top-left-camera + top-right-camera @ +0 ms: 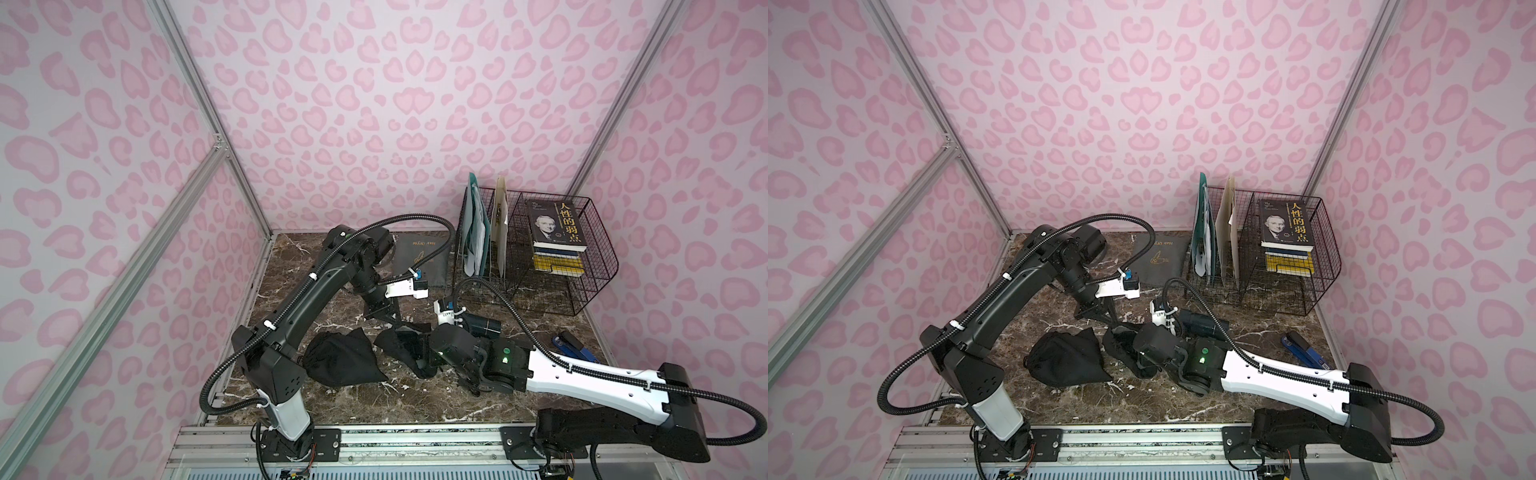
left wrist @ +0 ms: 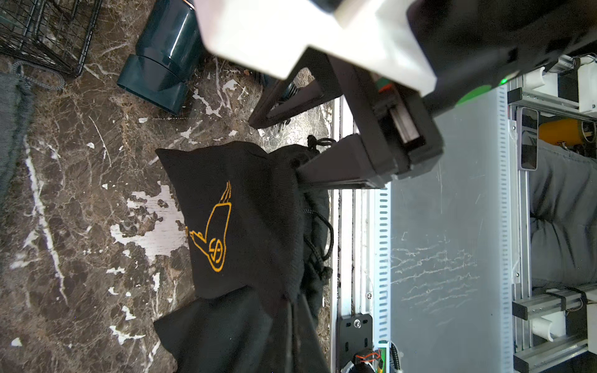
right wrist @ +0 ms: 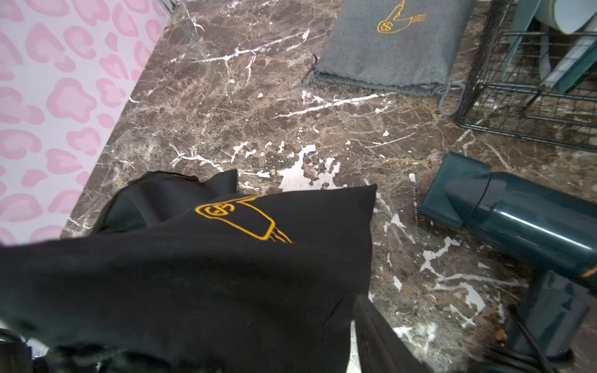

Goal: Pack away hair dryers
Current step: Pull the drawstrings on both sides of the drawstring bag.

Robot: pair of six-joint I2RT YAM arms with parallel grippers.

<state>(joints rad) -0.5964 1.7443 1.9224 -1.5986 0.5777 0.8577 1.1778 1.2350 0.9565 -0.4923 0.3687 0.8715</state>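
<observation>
Left gripper (image 1: 388, 316) pinches the limp black fabric pouch with gold print (image 2: 239, 219) by its rim, we judge to hold the mouth open for the right gripper (image 2: 274, 147), jaws apart, one finger inside. The glossy dark teal hair dryer (image 3: 517, 219) lies unpacked beside that gripper; pouch contents hidden
</observation>
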